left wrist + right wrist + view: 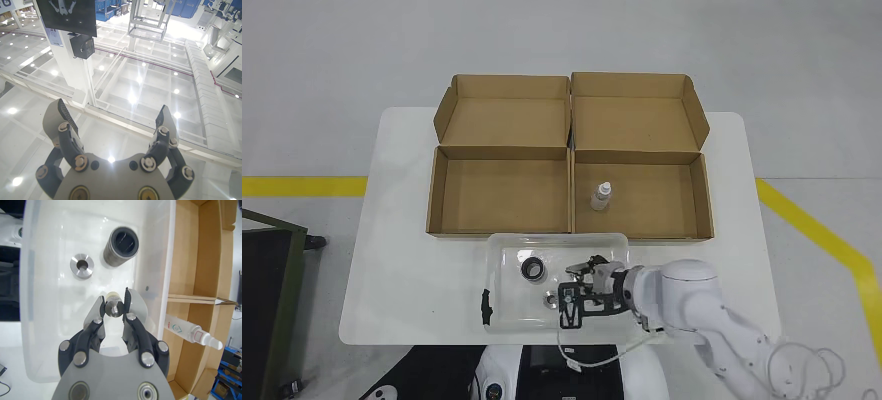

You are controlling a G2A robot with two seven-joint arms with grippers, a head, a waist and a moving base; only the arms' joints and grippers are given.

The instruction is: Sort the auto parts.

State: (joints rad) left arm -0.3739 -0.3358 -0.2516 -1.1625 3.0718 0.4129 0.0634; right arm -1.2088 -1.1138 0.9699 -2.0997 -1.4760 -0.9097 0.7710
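Observation:
My right gripper (114, 295) is raised above the clear plastic tray (151, 256), shut on a small metal fitting (112, 308) with a pale cap at its far end. Farther along the tray floor a black cylindrical sleeve (121, 249) stands on its end, and a steel ring (82, 265) sits beside it. From above, the right gripper (585, 272) is at the middle of the tray (507, 300), right of the sleeve (534, 269) and ring (549, 294). My left gripper (112, 104) points up at the ceiling, open and holding nothing.
Two open cardboard boxes stand side by side behind the tray. The left box (500, 195) is bare inside; the right box (662, 200) holds a small clear bottle (601, 196) (189, 332). A dark piece (485, 306) sits at the tray's front left corner.

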